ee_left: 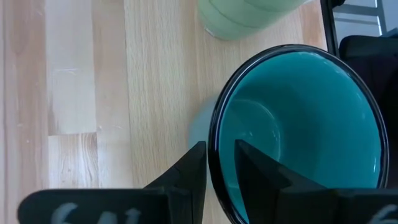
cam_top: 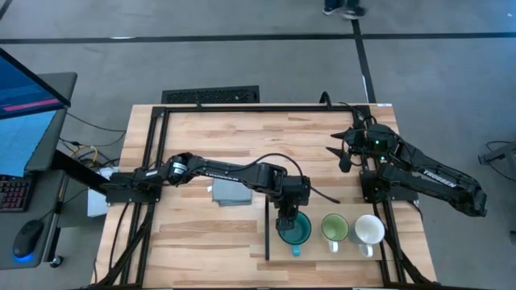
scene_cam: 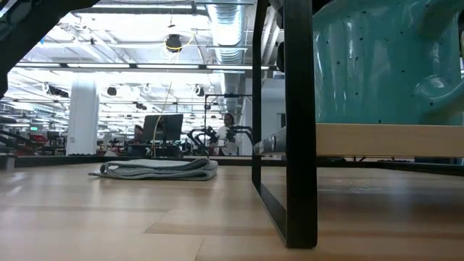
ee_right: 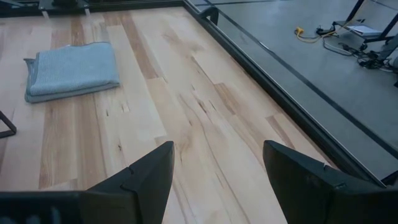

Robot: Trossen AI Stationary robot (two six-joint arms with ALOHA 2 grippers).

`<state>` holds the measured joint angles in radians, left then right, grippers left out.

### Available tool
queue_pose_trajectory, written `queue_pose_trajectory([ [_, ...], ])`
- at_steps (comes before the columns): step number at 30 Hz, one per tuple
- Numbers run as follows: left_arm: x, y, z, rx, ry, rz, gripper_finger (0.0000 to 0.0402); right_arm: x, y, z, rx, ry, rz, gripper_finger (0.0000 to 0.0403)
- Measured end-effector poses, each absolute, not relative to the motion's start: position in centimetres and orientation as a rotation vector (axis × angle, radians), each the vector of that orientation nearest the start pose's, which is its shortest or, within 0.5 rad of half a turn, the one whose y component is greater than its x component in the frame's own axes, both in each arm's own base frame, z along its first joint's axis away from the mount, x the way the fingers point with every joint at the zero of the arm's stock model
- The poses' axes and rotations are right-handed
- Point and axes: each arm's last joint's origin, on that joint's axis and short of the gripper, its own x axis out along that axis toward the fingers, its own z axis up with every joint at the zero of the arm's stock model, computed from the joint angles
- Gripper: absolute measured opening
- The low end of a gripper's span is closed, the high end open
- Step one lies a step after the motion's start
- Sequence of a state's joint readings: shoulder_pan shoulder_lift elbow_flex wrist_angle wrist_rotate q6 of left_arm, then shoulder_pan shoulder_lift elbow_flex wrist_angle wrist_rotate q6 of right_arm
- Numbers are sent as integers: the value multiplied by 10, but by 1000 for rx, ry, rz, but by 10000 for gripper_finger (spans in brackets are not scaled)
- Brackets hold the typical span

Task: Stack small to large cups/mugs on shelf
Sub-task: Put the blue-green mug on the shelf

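Note:
Three mugs stand in a row on the light wood shelf point(cam_top: 355, 251) at the table's near right: the large teal mug point(cam_top: 294, 230), the small light green mug point(cam_top: 334, 228) and the white mug point(cam_top: 369, 231). My left gripper point(cam_top: 288, 216) reaches across from the left and is shut on the teal mug point(ee_left: 298, 124), which stands upright on the shelf point(scene_cam: 384, 138). The green mug point(ee_left: 249, 15) stands just to the right of it. My right gripper point(cam_top: 343, 150) hovers open and empty over the table's far right, and its wrist view point(ee_right: 217, 180) shows bare table and the folded grey cloth. My left gripper holds the teal mug by its rim point(ee_left: 216, 158), on the side toward the table's far edge. One finger point(ee_left: 258, 171) is inside the mug and the other finger point(ee_left: 189, 171) is outside. The fingers come from above, pointing down. The mug stands upright with its base on the shelf.
A folded grey cloth point(cam_top: 230, 193) lies on the table left of the shelf; it also shows in the low view point(scene_cam: 156, 168) and the right wrist view point(ee_right: 71, 70). The shelf's black frame leg point(scene_cam: 301, 145) stands near the low camera. A black frame point(cam_top: 153, 145) borders the table.

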<state>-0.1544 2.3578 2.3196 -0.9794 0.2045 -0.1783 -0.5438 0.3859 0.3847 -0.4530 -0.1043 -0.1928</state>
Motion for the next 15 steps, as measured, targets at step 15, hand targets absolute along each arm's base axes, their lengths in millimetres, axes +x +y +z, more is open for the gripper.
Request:
queue_pose_trajectory([
  [15, 498, -80, 259, -250, 1055, -228, 73, 93, -53, 220, -41, 473, -388, 270],
])
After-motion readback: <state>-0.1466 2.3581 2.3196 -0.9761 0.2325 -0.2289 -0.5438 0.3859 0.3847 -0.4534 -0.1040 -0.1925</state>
